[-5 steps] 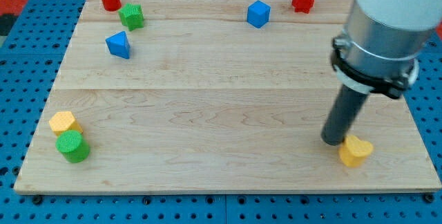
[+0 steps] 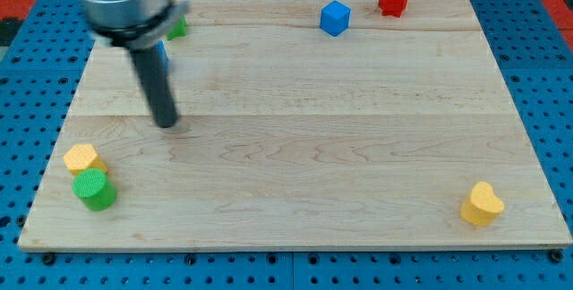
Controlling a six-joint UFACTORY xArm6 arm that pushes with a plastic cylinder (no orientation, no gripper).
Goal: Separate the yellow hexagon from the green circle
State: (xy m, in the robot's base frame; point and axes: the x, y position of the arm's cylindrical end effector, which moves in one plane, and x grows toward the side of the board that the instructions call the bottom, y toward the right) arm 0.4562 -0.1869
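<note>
Yellow hexagon is seen touching the green circle near left, while my tip, holding nothing, is poised well apart, farther right.

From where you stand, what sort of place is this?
Probably a lab test bench: a wooden board on a blue perforated base, with small coloured blocks such as the yellow hexagon and green circle. My tip sits above bare board.
</note>
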